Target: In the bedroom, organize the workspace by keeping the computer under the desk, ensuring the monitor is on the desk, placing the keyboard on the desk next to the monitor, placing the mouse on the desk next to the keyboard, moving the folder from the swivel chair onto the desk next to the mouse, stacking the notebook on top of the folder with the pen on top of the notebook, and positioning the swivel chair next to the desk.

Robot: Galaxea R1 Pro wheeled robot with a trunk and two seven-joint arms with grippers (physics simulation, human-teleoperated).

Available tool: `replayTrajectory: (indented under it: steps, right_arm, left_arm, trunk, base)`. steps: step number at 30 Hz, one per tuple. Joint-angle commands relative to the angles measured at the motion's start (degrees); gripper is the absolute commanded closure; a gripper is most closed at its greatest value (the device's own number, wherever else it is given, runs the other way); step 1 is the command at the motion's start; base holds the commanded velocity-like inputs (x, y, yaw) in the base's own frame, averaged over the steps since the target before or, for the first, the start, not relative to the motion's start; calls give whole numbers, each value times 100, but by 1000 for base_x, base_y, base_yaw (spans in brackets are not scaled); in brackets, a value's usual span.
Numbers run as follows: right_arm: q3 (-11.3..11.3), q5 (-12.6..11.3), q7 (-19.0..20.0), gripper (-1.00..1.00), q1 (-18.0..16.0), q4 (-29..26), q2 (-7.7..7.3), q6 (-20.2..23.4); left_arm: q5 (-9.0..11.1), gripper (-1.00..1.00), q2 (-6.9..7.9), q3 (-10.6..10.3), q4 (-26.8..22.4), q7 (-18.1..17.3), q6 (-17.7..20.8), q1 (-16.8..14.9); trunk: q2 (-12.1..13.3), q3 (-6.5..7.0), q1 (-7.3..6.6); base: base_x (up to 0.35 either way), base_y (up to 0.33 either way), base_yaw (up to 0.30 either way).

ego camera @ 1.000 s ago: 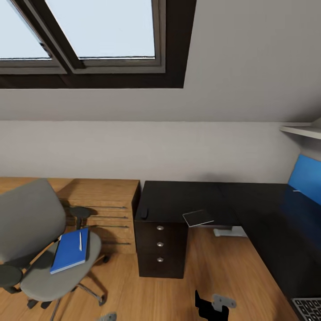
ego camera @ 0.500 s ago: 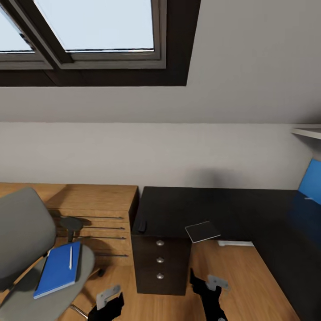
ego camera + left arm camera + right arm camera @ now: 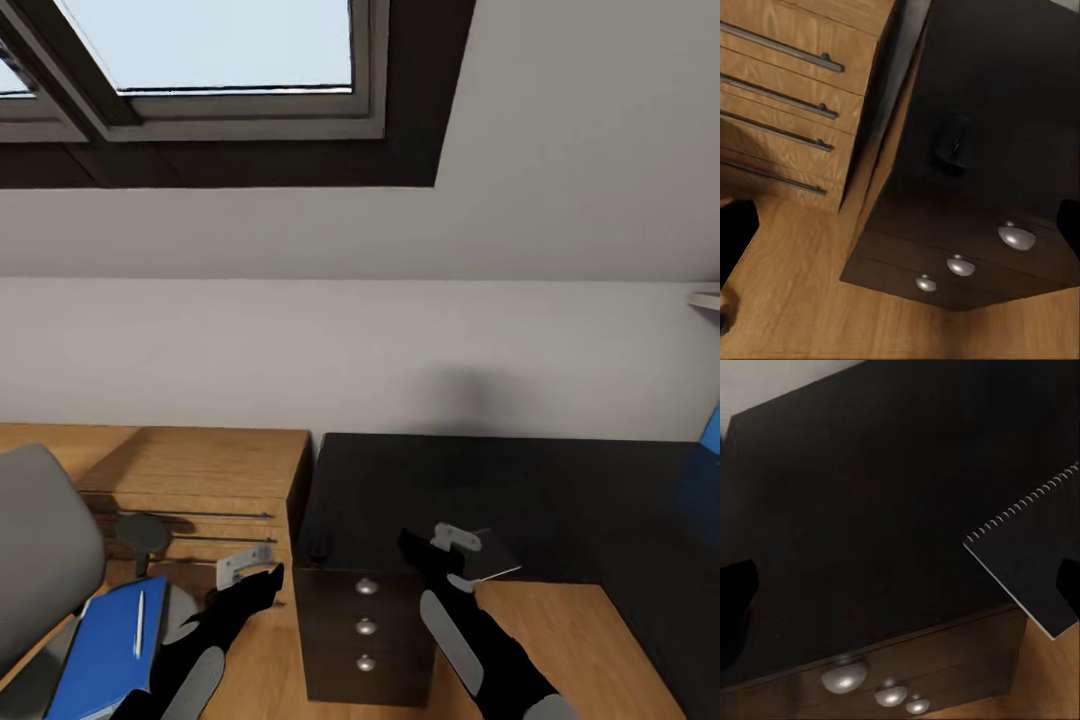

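Head view: notebook (image 3: 482, 556) is seen overhanging the surface (image 3: 560, 490) edge, right beside the right claw (image 3: 440, 551), clearly the nearer one; both claws look spread open, nothing held

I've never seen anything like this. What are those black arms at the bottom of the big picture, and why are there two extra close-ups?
The big picture comes from a camera on a simulated robot's head. The black arms are its own: the left pincer hangs before a wooden dresser, the right pincer over the black desk. Neither holds anything.

The two close-ups come from cameras on each wrist. The left one looks down at the desk's drawer unit and a small black mouse. The right one sees a dark notebook jutting over the desk's edge.

At lower left, a grey swivel chair carries a blue folder with a white pen on it.
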Motion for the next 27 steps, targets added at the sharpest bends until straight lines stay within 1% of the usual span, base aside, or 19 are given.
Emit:
replayTrajectory:
  steps: [1, 4, 7, 8, 11, 19, 25, 27]
  right_arm:
    - [130, -11, -70, -100, -8, 114, 28, -329]
    - [479, -10, -94, -100, -7, 218, 65, -613]
    - [703, -12, -100, -100, -12, 272, 78, -686]
    - [748, -13, -101, -100, -13, 297, 81, -699]
    - [796, -9, -100, -100, -13, 334, 83, -721]
    - [837, 0, -87, -100, -10, 503, 91, -738]
    - [846, 6, -82, -100, -13, 648, 93, -744]
    - [858, 46, -78, -100, -12, 667, 93, -767]
  left_arm:
    - [49, -100, 12, 4, 55, 55, 57, -7]
    - [46, -100, 22, 23, 107, 58, 96, -7]
    - [37, -100, 19, 23, 122, 60, 106, -7]
    - [39, -100, 19, 19, 129, 61, 109, -7]
    - [40, -100, 12, 6, 157, 60, 127, -7]
    - [33, -100, 8, -46, 173, 58, 136, -7]
    - [33, -100, 8, -220, 173, 61, 117, -7]
    - [32, -100, 8, -321, 173, 96, 107, -7]
  trunk:
    - [-8, -11, 4]
    - [-8, -16, 4]
    - [-8, -22, 4]
    - [-8, -24, 4]
    - [-8, -30, 4]
    - [-8, -48, 4]
    - [-8, -62, 4]
    - [-8, -66, 4]
  base:
    - [209, 203, 61]
    - [178, 248, 142]
    - [189, 269, 226]
    - [167, 178, 254]
    - [87, 88, 263]
    - [14, 14, 271]
    - [1, 1, 272]
    - [0, 0, 272]
